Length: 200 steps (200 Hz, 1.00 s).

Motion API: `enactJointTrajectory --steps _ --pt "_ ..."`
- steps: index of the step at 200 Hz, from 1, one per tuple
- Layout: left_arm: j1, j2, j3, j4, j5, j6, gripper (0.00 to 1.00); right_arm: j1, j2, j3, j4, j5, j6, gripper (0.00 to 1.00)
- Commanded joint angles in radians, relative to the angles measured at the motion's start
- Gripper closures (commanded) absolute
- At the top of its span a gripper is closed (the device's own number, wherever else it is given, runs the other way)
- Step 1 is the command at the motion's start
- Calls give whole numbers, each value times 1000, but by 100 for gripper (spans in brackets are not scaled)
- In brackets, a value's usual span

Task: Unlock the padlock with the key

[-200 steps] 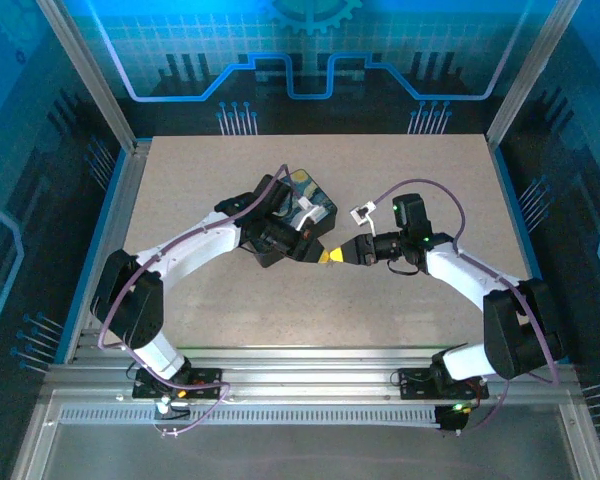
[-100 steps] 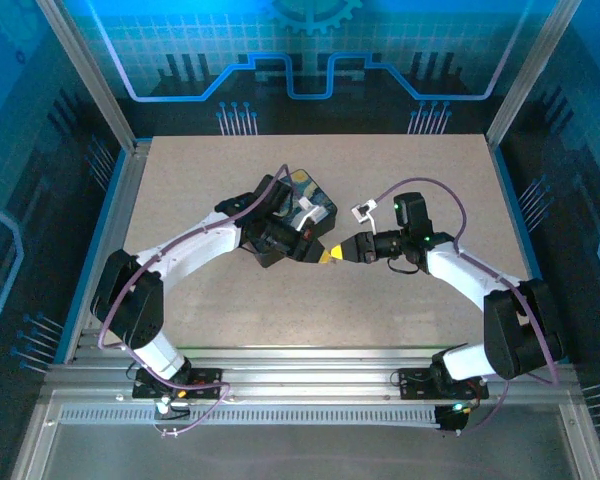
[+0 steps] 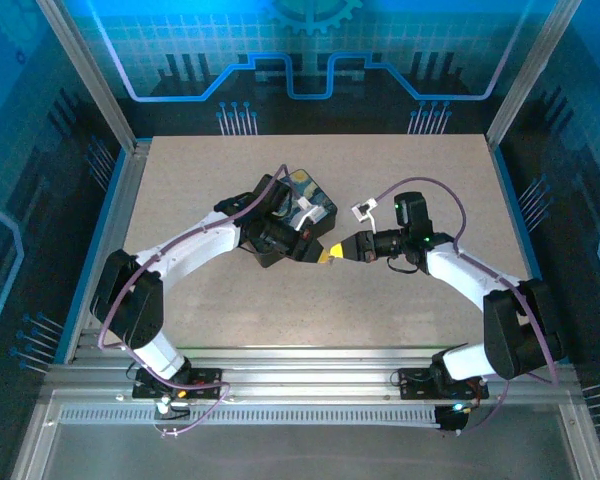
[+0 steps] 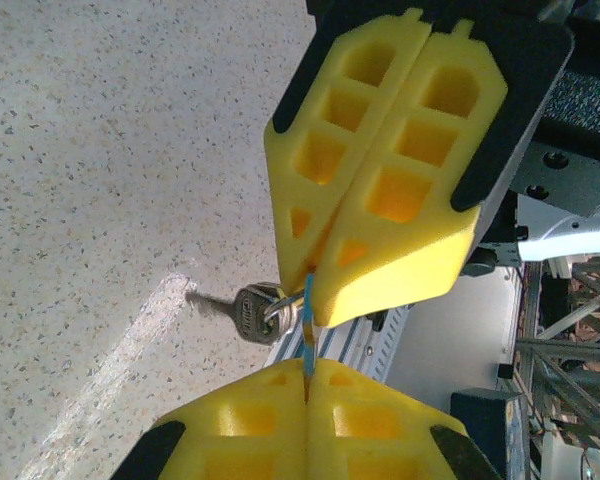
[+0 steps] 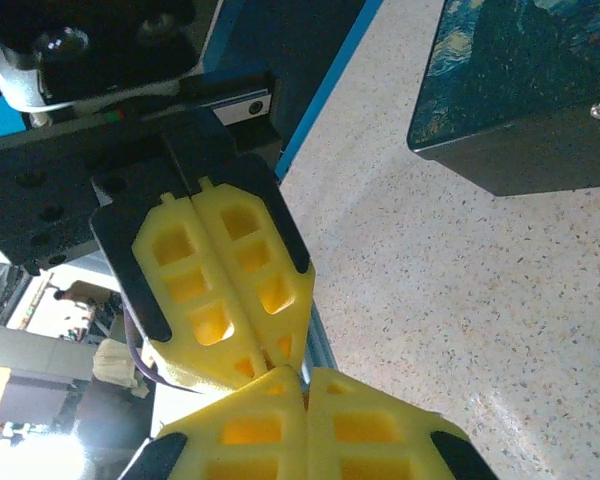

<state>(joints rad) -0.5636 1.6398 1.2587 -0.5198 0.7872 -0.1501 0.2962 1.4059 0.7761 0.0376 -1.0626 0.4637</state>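
My left gripper (image 4: 307,375) and right gripper (image 4: 308,285) meet tip to tip well above the table, in front of the box (image 3: 308,200) printed with a night-sky painting. Both sets of yellow jaws are shut on a thin blue tag (image 4: 306,330) that runs from one seam to the other. The silver key (image 4: 252,310) hangs from the tag on a ring, to the left of the jaws. A small silver piece on the box's lid edge (image 3: 304,213) looks like the padlock, too small to make out. In the top view the left gripper (image 3: 325,256) touches the right gripper (image 3: 342,250).
The box (image 5: 520,90) lies behind and left of the meeting point, under the left forearm. A white wrist-camera mount sits at the end of the right arm's purple cable. The speckled table (image 3: 410,170) has free room to the right, left and front.
The right gripper has edged left onto the left gripper's tips, and its jaws have closed on the blue tag. The left arm and the box have not moved.
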Motion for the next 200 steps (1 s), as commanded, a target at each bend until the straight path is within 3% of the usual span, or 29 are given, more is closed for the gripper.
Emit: enactJointTrajectory --steps 1,10,20,45,60,101,126,155,177,200 --pt "1 -18 -12 28 10 7 92 33 -14 -10 74 -66 21 100" --pt "7 -17 -15 34 10 -2 87 34 -15 -12 66 -59 20 100" --pt "14 -18 -18 42 3 -12 75 32 -15 -14 49 -45 15 100" --pt "39 -35 -25 46 -25 -28 53 6 -8 -24 13 -3 4 100" --pt "53 -51 -27 46 -54 -42 46 -20 -6 -37 19 21 25 100" --pt "64 -69 -36 50 -214 -141 43 -77 4 -48 27 42 61 100" --pt "51 -57 -66 47 -424 -309 43 -104 12 -50 21 79 88 100" --pt "-33 -40 -91 40 -670 -464 41 -124 21 -59 37 125 152 100" --pt "-75 -40 -122 139 -667 -554 41 -126 18 -61 30 137 174 100" --pt "-80 -56 -165 322 -523 -590 47 -127 11 -64 19 140 194 100"
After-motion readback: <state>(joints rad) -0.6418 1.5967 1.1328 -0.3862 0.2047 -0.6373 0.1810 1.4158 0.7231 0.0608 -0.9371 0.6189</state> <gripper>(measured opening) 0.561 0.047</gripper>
